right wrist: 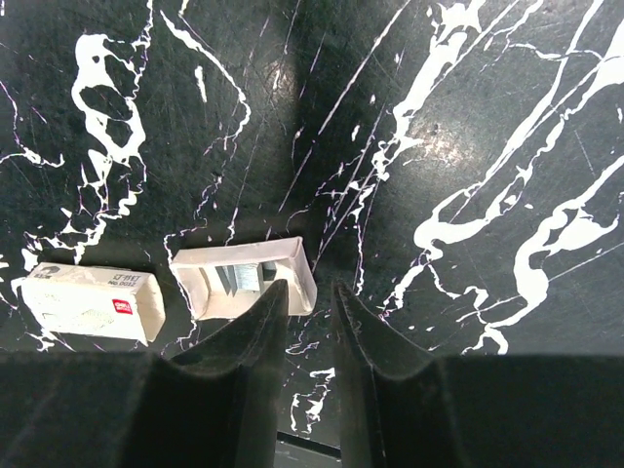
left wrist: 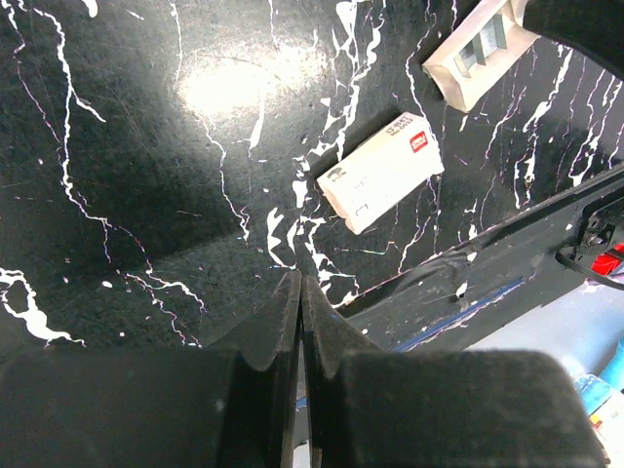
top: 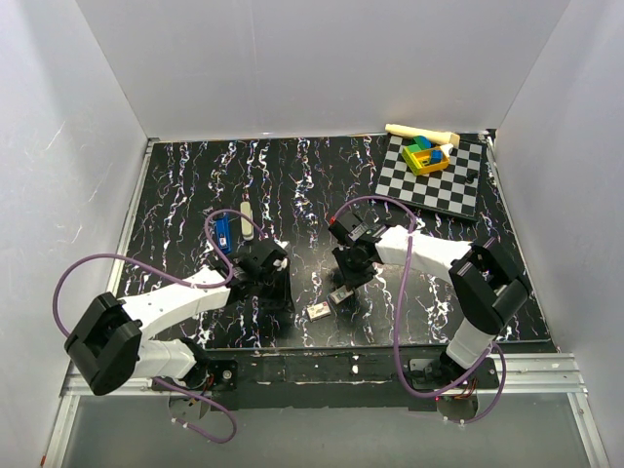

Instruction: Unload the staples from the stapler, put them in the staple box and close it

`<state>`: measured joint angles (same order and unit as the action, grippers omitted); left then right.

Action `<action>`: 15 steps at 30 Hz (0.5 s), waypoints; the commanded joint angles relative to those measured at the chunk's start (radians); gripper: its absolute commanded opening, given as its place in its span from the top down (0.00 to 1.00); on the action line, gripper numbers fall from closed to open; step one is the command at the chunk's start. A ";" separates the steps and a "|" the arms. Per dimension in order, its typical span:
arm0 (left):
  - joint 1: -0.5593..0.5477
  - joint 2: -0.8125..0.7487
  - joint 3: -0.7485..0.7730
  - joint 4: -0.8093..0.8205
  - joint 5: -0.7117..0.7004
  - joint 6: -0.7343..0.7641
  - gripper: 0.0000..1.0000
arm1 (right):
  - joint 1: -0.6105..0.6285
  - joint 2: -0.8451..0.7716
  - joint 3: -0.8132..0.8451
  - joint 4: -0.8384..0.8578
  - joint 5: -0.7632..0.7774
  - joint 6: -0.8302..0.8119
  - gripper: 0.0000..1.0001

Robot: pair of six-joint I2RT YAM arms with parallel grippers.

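White walls enclose a black, white-veined surface (top: pixel 175 185).

Top external view:
- The stapler (top: pixel 223 232) lies at left centre, just behind the left hand (top: pixel 275 288) and well apart from the right hand (top: pixel 349 278). Neither hand touches it.
- A pale slim bar (top: pixel 247 215) lies just beside the stapler. Whether it belongs to the stapler cannot be told.
- The right hand hangs over an open tray (top: pixel 340 295), with a closed staple box (top: pixel 318 312) just beside that tray.
- A checkerboard (top: pixel 458 190) carrying coloured blocks (top: pixel 424 156) sits at the far right corner, away from the work.

Left wrist view:
- The left hand (left wrist: pixel 299 283) has its fingers pressed together and grips nothing.
- The closed staple box (left wrist: pixel 380 174) and the open tray (left wrist: pixel 478 54) lie ahead of it. The stapler is out of frame.

Right wrist view:
- The right hand (right wrist: pixel 307 297) has its fingers slightly spread, with bare surface showing in the narrow gap. Nothing is visibly pinched.
- One fingertip overlaps the near edge of the open tray (right wrist: pixel 244 283), which holds grey staple strips.
- The closed staple box (right wrist: pixel 93 302) lies just beside the tray.

Task status (judgement):
- Staples rest in the tray, but it cannot be told whether they came from the stapler.
- The magazine cannot be inspected in any view, so unloading cannot be confirmed as complete.
- If any staples remain inside, the stapler must be gripped and opened.
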<state>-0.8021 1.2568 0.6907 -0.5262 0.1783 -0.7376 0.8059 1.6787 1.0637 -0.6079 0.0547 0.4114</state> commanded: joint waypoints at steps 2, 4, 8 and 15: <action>-0.011 0.004 -0.016 0.025 -0.011 -0.019 1.00 | -0.004 0.021 0.007 0.016 -0.013 -0.011 0.69; -0.014 0.003 -0.019 0.025 -0.011 -0.019 1.00 | -0.004 0.024 0.009 0.016 -0.012 -0.013 0.70; -0.019 0.009 -0.023 0.028 -0.014 -0.023 1.00 | -0.004 0.029 0.012 0.019 -0.010 -0.006 0.72; -0.028 0.027 -0.040 0.046 -0.017 -0.045 1.00 | -0.004 0.032 0.015 0.016 -0.004 0.000 0.78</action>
<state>-0.8188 1.2758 0.6640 -0.5030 0.1745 -0.7639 0.8062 1.7065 1.0637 -0.6010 0.0486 0.4133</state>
